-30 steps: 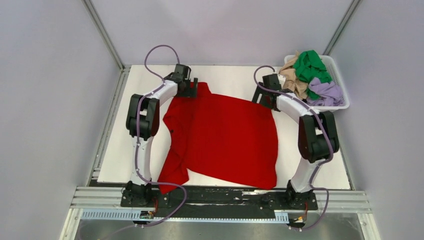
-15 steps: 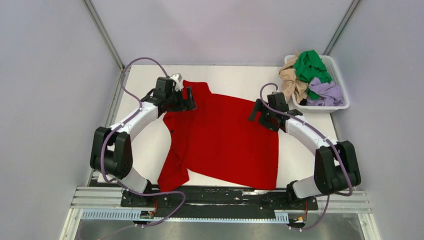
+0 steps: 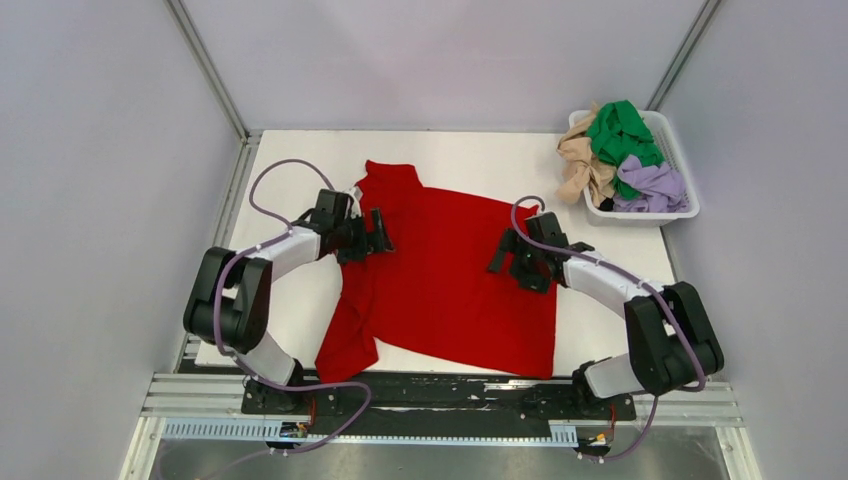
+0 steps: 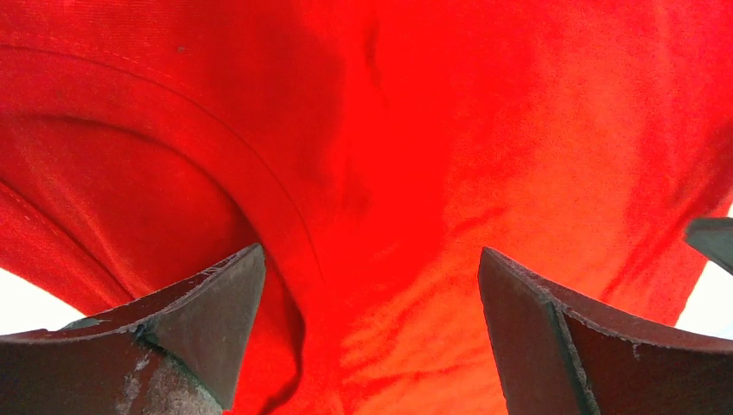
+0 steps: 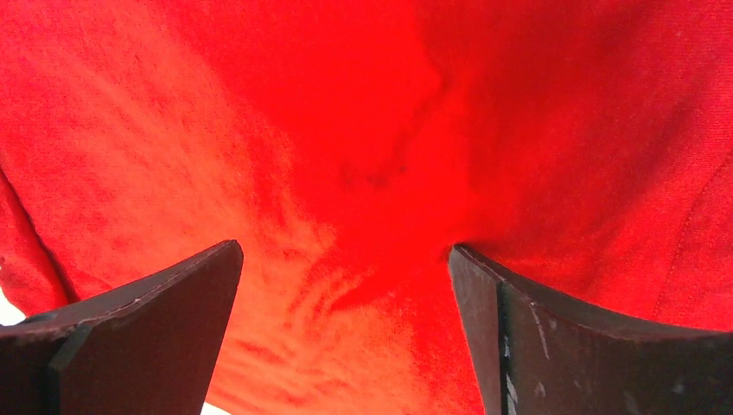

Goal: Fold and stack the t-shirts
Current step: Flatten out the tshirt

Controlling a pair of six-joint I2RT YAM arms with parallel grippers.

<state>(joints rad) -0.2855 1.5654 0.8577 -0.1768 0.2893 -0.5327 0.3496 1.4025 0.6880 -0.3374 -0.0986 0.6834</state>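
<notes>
The red t-shirt (image 3: 450, 280) lies spread on the white table (image 3: 470, 155), its left side folded and rumpled with a sleeve at the near left. My left gripper (image 3: 382, 233) hovers open over its upper left part, and red cloth fills the left wrist view (image 4: 415, 130) between the spread fingers (image 4: 207, 320). My right gripper (image 3: 500, 258) hovers open over its upper right part, with cloth (image 5: 346, 130) showing between its fingers (image 5: 164, 320). Neither holds cloth. The green (image 3: 620, 130), beige-tan (image 3: 582, 165) and lavender (image 3: 655, 185) t-shirts sit crumpled in the basket.
The white plastic basket (image 3: 650, 217) stands at the table's far right corner. Grey walls with metal frame posts close in the table on three sides. Bare table shows beyond the shirt and at both sides.
Both grippers have drawn back from the shirt's far edge towards the near side, and now sit over the cloth. The shirt itself has barely moved.
</notes>
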